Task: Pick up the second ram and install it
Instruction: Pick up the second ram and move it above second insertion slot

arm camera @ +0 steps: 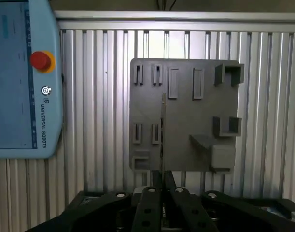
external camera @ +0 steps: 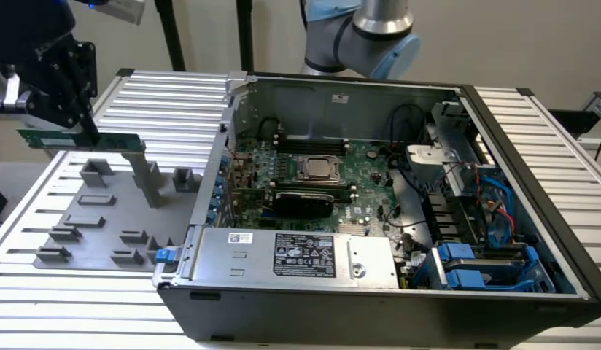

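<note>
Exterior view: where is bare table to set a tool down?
Free: table slats between the gray fixture plate and the near edge; slats at the exterior view's right of the computer case. Crowded: the plate's blocks below the claw gripping the second ram, and the case's inside.

- Up at the back, the arm (external camera: pixel 364 33): a brushed silver tube running into a rounded grey joint.
- That joint wears a smooth pale blue cap.
- At the exterior view's left, the wrist end (external camera: pixel 47 69) is matt black, blocky and hard-edged.
- A pale metal fitting (external camera: pixel 9 100) sticks out of its side.
- From the wrist camera, the black housing (arm camera: pixel 152 208) spreads wide, with angular ribs fanning toward the jaws.
- Round silver screw heads (arm camera: pixel 120 195) dot its edge.
- The jaws: slim black bars, narrow at the tips.
</note>
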Motion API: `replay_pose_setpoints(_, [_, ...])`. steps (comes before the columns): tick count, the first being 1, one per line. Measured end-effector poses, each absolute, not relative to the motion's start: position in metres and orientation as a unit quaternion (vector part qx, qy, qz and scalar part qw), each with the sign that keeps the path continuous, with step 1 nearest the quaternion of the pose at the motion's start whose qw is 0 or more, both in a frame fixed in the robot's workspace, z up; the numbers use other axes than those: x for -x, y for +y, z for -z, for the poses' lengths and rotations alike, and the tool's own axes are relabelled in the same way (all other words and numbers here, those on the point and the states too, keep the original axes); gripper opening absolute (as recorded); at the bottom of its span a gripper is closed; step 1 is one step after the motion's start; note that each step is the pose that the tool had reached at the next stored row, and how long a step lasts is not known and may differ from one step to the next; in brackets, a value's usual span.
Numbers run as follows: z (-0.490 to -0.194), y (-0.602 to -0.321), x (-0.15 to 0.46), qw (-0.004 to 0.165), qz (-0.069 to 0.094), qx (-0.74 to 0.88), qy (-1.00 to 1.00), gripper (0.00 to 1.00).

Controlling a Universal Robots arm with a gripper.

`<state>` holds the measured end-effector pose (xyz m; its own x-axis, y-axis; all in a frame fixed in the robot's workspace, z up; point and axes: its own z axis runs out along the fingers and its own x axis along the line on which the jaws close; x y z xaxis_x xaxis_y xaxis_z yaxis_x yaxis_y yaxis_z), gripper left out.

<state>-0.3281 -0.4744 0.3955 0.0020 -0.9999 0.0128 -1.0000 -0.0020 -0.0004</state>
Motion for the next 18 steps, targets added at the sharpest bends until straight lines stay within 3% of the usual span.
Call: replay_pose_setpoints(18, [-0.412, -0.474, 0.246, 0.004, -0.002, -0.708, -0.706, 0.14])
